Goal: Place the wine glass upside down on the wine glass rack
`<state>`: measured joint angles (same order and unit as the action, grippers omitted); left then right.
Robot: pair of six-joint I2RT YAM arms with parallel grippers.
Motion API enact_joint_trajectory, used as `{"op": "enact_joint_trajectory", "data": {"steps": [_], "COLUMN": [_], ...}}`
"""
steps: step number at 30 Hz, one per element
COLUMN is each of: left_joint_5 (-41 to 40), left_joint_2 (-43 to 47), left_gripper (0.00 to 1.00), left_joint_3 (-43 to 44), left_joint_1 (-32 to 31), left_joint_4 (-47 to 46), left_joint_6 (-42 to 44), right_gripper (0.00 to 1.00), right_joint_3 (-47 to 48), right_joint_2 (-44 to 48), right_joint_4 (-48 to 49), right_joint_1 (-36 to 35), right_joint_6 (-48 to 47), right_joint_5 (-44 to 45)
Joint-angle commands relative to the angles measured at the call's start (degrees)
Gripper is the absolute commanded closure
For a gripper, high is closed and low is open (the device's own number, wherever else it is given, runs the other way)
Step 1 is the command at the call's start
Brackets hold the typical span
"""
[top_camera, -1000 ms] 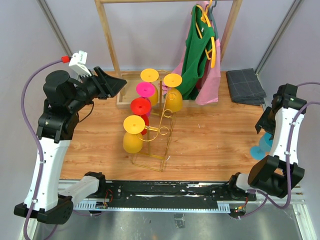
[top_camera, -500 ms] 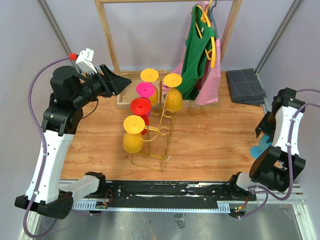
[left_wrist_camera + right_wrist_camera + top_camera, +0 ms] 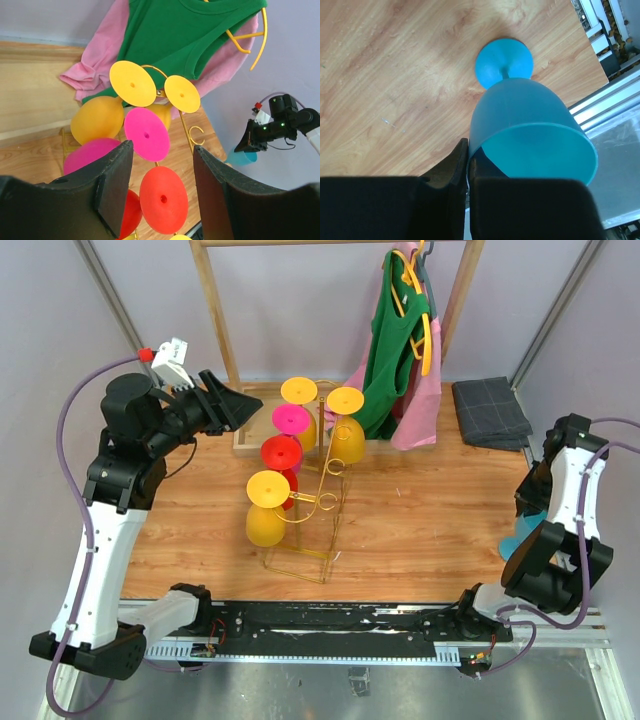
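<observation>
The blue wine glass [image 3: 530, 130] stands upright at the near right edge of the table [image 3: 430, 520]. Its round foot is flat on the wood, its stem is vertical and its mouth faces up, so its long axis is the reverse of what the task asks for. The right claw [image 3: 468, 159] is at the rim on the side away from the foot. Its two fingers are pressed together on the thin wall of the bowl, apparently one outside and one inside, so it is pinching the glass. The wine glass rack [image 3: 322, 502] stands well apart to the left, near the middle of the table. Yellow, pink and red glasses [image 3: 281, 452] already hang from it foot-up, and its curled loops on the right side look free. The right arm is far nearer the glass, so the coming move is probably a lift, a carry to the left and a full flip to bring the foot on top. The left claw [image 3: 162, 150] hangs above the far left of the rack, spread and holding nothing.
</observation>
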<state>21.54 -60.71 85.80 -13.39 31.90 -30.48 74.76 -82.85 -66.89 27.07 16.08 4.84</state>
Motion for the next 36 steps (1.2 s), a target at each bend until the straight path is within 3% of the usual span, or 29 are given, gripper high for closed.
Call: {"op": "enact_joint_trajectory", "data": {"steps": [1,11,18,28,36], "left_joint_5": [-0.16,-0.55,-1.41,-0.55,0.36], "left_joint_2": [1.23,1.14,1.82,3.63,1.82], "left_gripper": [0.44,0.44,0.44,0.44,0.44], "left_joint_3": [-0.03,0.86,0.33,-5.86,-2.95], "left_joint_1": [-0.41,-0.39,-0.40,-0.41,-0.38], "left_joint_4": [-1.33,-0.92,-2.42,-9.71,-11.89], "left_joint_6": [-0.27,-2.64,-8.85,-18.45,-19.18], "right_gripper": [0.99,0.99,0.99,0.99,0.99], "right_joint_3": [3.76,14.43,22.91,30.33,23.19], "right_joint_2": [1.39,7.99,11.75,13.91,12.88], "right_joint_4": [-0.43,2.18,13.20,41.22,83.25], "right_joint_1": [1.81,-0.98,-8.53,-17.22,-18.06], "right_joint_6": [1.73,8.72,17.54,25.99,47.51], "right_joint_5": [-1.59,-11.35,-16.41,-21.44,-36.67]}}
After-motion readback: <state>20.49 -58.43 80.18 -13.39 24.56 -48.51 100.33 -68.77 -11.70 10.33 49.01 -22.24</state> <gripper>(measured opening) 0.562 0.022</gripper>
